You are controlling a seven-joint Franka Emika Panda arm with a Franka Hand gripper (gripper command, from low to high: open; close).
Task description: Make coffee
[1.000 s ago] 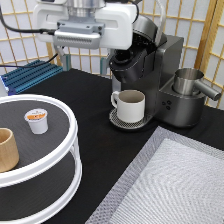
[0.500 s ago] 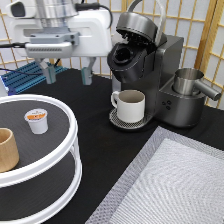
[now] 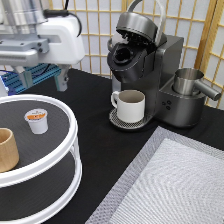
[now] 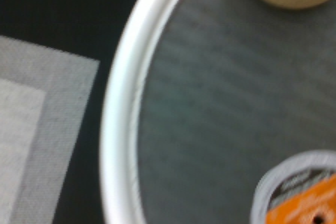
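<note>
The coffee pod (image 3: 36,120), white with an orange foil lid, stands on the top tier of a white round two-tier tray (image 3: 71,131). Its orange lid (image 4: 309,196) fills a corner of the wrist view. My gripper (image 3: 42,80) hangs open at the exterior view's top left, above and slightly behind the pod, touching nothing. Two grey fingers show. The coffee machine (image 3: 160,70) stands at the exterior view's top middle with its lid raised. A cream mug (image 3: 131,105) sits on its drip plate.
A tan wooden cup (image 3: 6,150) stands on the tray left of the pod. A steel pitcher (image 3: 189,81) sits right of the machine. A grey woven mat (image 3: 170,185) covers the exterior view's bottom right. A blue rack (image 3: 32,75) lies behind the tray.
My gripper has travelled from in front of the coffee machine toward the exterior view's left, and now hangs over the tray. The pod, mug and cup have stayed put.
</note>
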